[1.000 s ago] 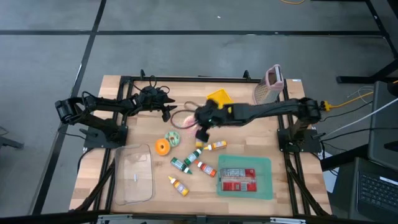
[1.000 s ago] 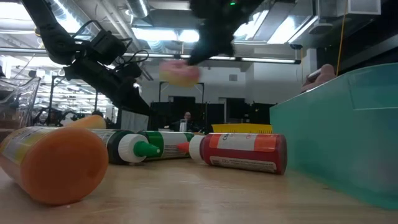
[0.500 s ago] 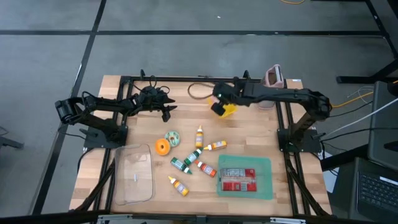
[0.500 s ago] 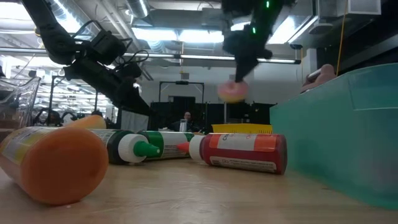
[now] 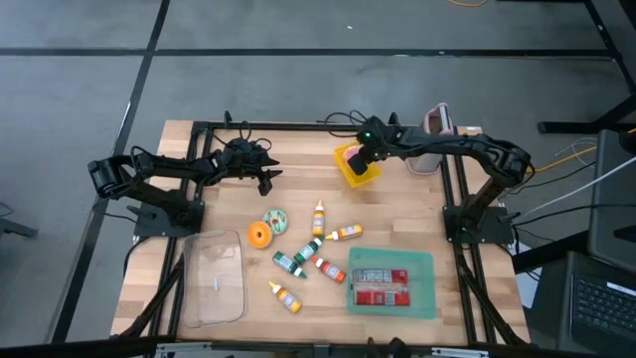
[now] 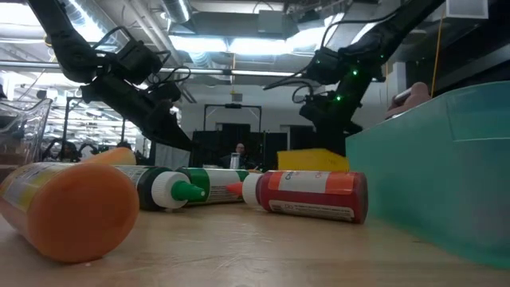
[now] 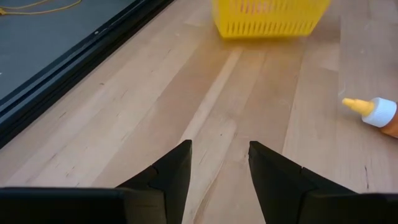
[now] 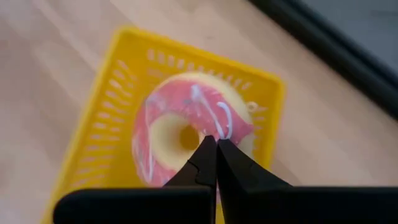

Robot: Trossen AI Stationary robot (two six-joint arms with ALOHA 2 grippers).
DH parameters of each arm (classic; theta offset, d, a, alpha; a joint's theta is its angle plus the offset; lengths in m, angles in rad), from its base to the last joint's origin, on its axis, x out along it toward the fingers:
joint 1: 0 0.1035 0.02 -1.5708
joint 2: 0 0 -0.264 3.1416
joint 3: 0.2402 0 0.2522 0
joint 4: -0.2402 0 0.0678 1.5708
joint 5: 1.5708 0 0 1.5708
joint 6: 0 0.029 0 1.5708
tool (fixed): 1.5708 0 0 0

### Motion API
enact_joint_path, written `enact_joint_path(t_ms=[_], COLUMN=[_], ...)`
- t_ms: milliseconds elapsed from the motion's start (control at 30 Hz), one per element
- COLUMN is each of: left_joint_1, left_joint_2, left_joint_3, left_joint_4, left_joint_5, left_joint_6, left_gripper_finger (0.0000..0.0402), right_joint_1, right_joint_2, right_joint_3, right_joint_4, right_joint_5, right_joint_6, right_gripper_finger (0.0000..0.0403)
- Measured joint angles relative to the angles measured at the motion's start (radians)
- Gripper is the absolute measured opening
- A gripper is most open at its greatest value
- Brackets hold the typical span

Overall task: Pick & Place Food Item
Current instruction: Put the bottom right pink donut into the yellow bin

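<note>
The right gripper [image 8: 216, 146] hung over the yellow basket [image 5: 356, 164] at about one o'clock on the table, its fingers pinched fully together on the rim of the pink-iced doughnut [image 8: 186, 130]. In the right wrist view the doughnut sat directly above the basket's open mouth, with the mesh walls showing on every side of it; whether it already touched the basket floor could not be told.

To finish well, the release probably needed to come only once the doughnut was low inside the walls, so it would drop flat and not bounce onto the rim. The jaws should open cleanly, and the arm should lift straight up, since the light basket looked easy to drag or tip.

The left gripper [image 7: 219, 180] waited near ten o'clock, its fingers parted and holding nothing, pointed across bare wood toward the basket. A small paint bottle [image 7: 376, 113] lay off to one side of it, well clear of the basket
</note>
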Motion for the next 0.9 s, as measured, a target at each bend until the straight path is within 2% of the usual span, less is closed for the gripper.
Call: enact_joint_path(t_ms=[400,533,633,900], left_joint_1=[0.001,0.001,0.001,0.001], left_joint_2=[0.0,0.0,0.0,0.0], left_joint_3=[0.0,0.0,0.0,0.0], left_joint_4=[0.0,-0.001,-0.001,-0.002], left_joint_5=[0.0,0.0,0.0,0.0], left_joint_6=[0.0,0.0,0.0,0.0], left_gripper_finger=[0.0155,0.0155,0.0155,0.0155], right_joint_1=[0.007,0.007,0.007,0.01], right_joint_2=[0.0,0.0,0.0,0.001], right_joint_3=[-0.008,-0.008,-0.008,-0.008], right_joint_4=[0.008,0.007,0.007,0.007], right_joint_5=[-0.117,-0.119,-0.118,-0.119], right_joint_6=[-0.003,-0.004,-0.005,-0.007], right_gripper_finger=[0.0,0.0005,0.0037,0.0163])
